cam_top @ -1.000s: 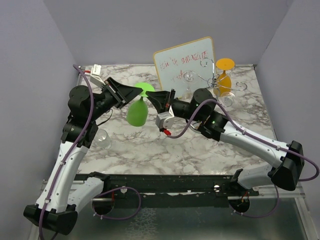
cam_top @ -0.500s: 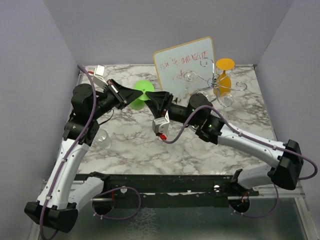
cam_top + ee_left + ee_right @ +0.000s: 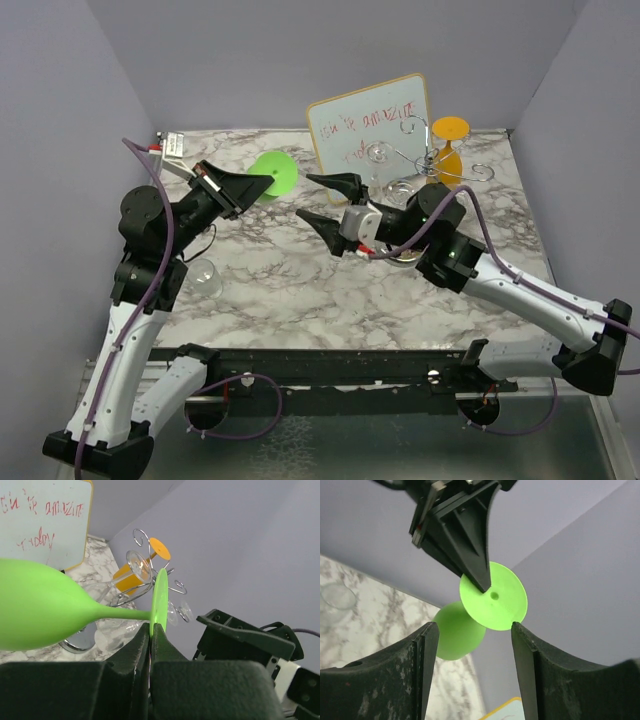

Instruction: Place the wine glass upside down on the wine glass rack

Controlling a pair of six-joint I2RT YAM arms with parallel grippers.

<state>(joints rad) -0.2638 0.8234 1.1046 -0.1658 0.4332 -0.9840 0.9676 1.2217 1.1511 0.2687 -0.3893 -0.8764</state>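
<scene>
Watching from beside the desk (image 3: 290, 290), I can see the green wine glass (image 3: 45, 610) is up in the air, held upside down. The left jaws are shut on nothing more than the thin edge of its round foot (image 3: 495, 597). The bowl hangs down beneath it with no support.

The right jaws are spread wide and face that foot from a little way off, touching nothing. It looks like a handover is being set up.

That edge pinch is what worries me. The bowl's weight could swivel the glass between the jaws, or it could slip out. If the right jaws come in off-line, they may knock the foot loose rather than catch the stem. If the left side lets go too soon, the glass falls onto the marble.

The wine glass rack (image 3: 420, 158) stands well apart at the back right, beside the whiteboard (image 3: 365, 125). An orange glass (image 3: 447, 165) already hangs on it. Swinging in carelessly could bump that glass or tip the spindly stand.
</scene>
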